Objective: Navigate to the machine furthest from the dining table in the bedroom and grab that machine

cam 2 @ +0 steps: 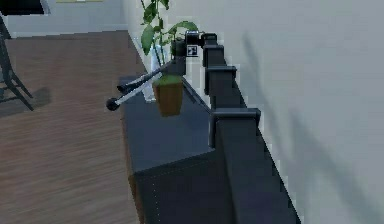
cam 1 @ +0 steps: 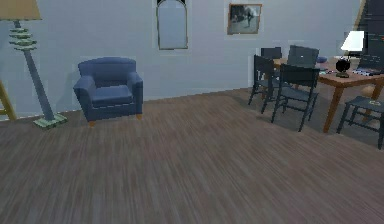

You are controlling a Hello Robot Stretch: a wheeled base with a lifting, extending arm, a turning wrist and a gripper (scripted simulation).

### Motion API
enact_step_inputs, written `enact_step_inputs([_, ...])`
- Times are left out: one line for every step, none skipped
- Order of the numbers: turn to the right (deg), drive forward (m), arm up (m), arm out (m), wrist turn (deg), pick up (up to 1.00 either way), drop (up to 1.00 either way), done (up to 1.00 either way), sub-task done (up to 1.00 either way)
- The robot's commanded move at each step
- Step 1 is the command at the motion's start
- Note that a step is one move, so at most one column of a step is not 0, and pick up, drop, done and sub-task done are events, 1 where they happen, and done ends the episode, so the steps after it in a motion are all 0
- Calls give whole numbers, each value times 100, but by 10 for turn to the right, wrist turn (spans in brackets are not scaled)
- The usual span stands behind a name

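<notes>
In the arm side view my arm's dark bar [cam 2: 228,140] runs up along a grey wall to a black-and-white marker square [cam 2: 191,45]. From there the gripper [cam 2: 115,101] reaches left with thin fingers over a dark cabinet top [cam 2: 175,150]. A potted plant [cam 2: 167,95] with a brown pot and green leaves stands on that top right at the fingers, so I cannot tell whether the gripper holds anything. In the forward view the wooden dining table [cam 1: 348,85] stands at the right with a white-shaded lamp [cam 1: 351,45] on it.
Dark chairs [cam 1: 292,88] ring the dining table. A blue armchair [cam 1: 108,88] and a floor lamp [cam 1: 30,75] stand by the far wall, with a mirror [cam 1: 172,25] and a picture [cam 1: 244,18] above. Wooden floor [cam 1: 180,160] spreads wide ahead. Dark legs [cam 2: 10,75] stand at the arm side view's left.
</notes>
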Motion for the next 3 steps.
enact_step_inputs([0,0,0,0,450,0,0,0,0])
enact_step_inputs([0,0,0,0,450,0,0,0,0])
enact_step_inputs([0,0,0,0,90,0,0,0,0])
